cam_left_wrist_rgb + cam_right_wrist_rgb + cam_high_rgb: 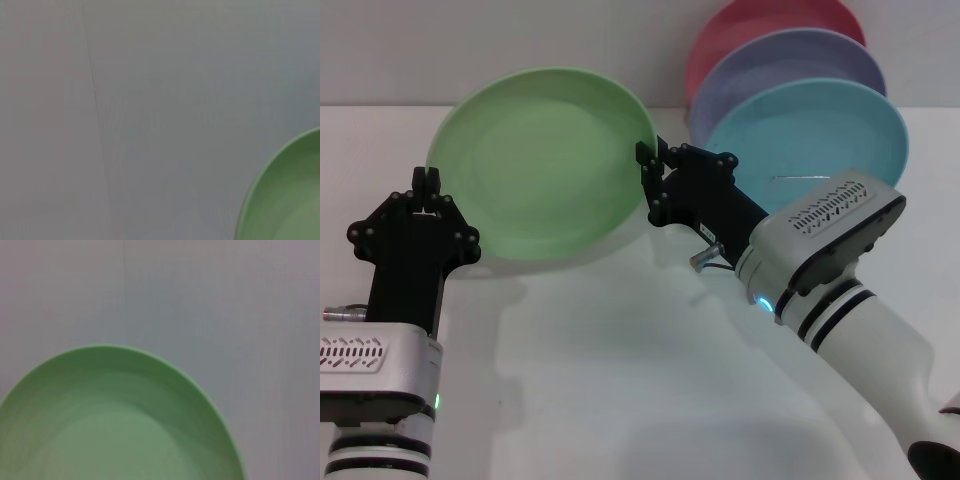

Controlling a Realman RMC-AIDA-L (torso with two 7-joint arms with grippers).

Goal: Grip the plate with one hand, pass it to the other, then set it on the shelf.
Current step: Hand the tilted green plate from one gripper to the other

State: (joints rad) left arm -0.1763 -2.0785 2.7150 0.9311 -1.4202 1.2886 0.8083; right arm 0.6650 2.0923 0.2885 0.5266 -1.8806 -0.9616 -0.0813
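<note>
The light green plate [545, 160] hangs tilted above the white table, its face toward me. My right gripper [649, 182] is shut on its right rim, one finger above the edge and one below. The left gripper [426, 182] is right at the plate's left rim; whether it touches the rim is unclear. In the right wrist view the plate [115, 425] fills the lower part of the picture. The left wrist view catches only a corner of the plate [290, 200]. A thin silver wire of the shelf [800, 179] shows at the back right, behind my right arm.
Three plates stand on edge in the shelf: turquoise [810, 135] in front, lavender [790, 60] behind it, pink [760, 20] at the back. The white table [620, 380] stretches in front, with a pale wall behind it.
</note>
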